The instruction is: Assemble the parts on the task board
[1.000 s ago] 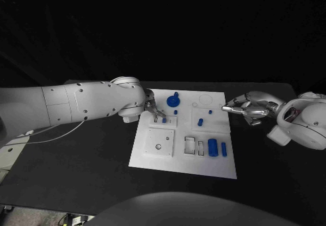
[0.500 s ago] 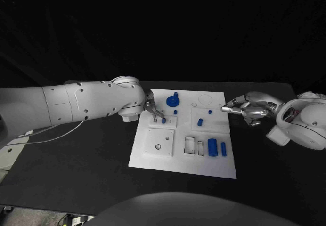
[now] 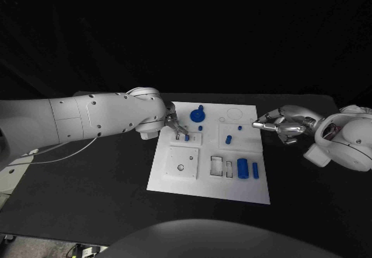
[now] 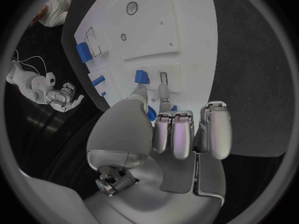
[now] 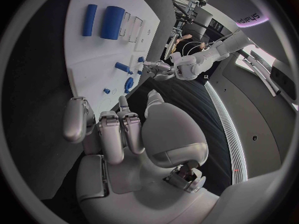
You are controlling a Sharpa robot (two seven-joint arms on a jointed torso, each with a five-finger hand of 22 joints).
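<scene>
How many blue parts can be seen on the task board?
7: a gear-like part at the far edge, a small peg below it, one at the left robot hand, two pegs mid-board, two cylinders nearest. More may be hidden.

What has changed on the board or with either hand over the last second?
Nothing has visibly moved. The left hand still has its fingers down at the small blue part in the task board's upper left block, and the right hand still hovers off the board's right edge, holding nothing.
</scene>
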